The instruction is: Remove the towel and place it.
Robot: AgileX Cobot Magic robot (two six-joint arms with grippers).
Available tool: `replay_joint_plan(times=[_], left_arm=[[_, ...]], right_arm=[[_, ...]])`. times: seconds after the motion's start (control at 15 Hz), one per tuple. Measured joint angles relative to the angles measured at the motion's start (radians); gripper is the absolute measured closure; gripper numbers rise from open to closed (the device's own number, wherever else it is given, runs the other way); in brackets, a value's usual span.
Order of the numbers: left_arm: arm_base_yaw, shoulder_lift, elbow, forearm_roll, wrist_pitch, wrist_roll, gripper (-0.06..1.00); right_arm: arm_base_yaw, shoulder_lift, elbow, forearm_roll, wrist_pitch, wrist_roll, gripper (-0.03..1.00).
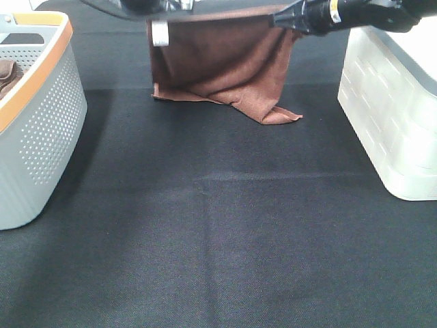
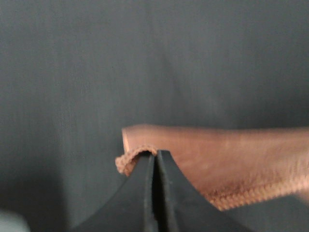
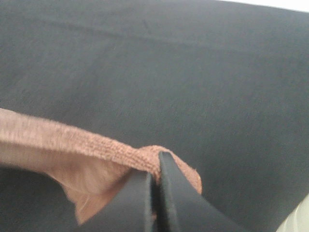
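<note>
The reddish-brown towel [image 1: 222, 65] hangs stretched at the far middle of the black table, its lower edge trailing on the cloth. A small white tag [image 1: 160, 33] shows at its upper left corner. My left gripper [image 2: 155, 157] is shut on that corner's hem; in the high view the gripper itself is partly cut off by the top frame edge. My right gripper [image 1: 278, 20] comes in from the upper right and is shut on the other top corner, seen close in the right wrist view [image 3: 155, 166]. The towel also shows in the left wrist view [image 2: 231, 164] and the right wrist view [image 3: 72, 145].
A grey basket with an orange rim [image 1: 41, 123] stands at the left, with a darker brown cloth [image 1: 7, 74] inside. A white basket [image 1: 392, 109] stands at the right. The table cover [image 1: 218, 239] is black fabric.
</note>
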Motion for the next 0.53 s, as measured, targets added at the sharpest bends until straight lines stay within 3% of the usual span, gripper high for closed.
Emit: replay_joint_plan(times=[0.07, 0.13, 0.33, 0.53], left_arm=[[-0.008, 0.000, 0.000, -0.024, 0.081, 0.021, 0.94], [-0.008, 0.000, 0.000, -0.024, 0.081, 0.021, 0.94], [-0.011, 0.000, -0.002, -0.102, 0.235, 0.052, 0.94], [-0.012, 0.000, -0.003, -0.129, 0.254, 0.065, 0.94]], right_arm=[[0.007, -0.016, 0.025, 0.000, -0.001, 0.006, 0.97], [0.007, -0.016, 0.025, 0.000, -0.001, 0.006, 0.97], [0.009, -0.063, 0.123, -0.001, -0.034, 0.017, 0.97], [0.014, -0.090, 0.150, 0.004, 0.007, 0.058, 0.97]])
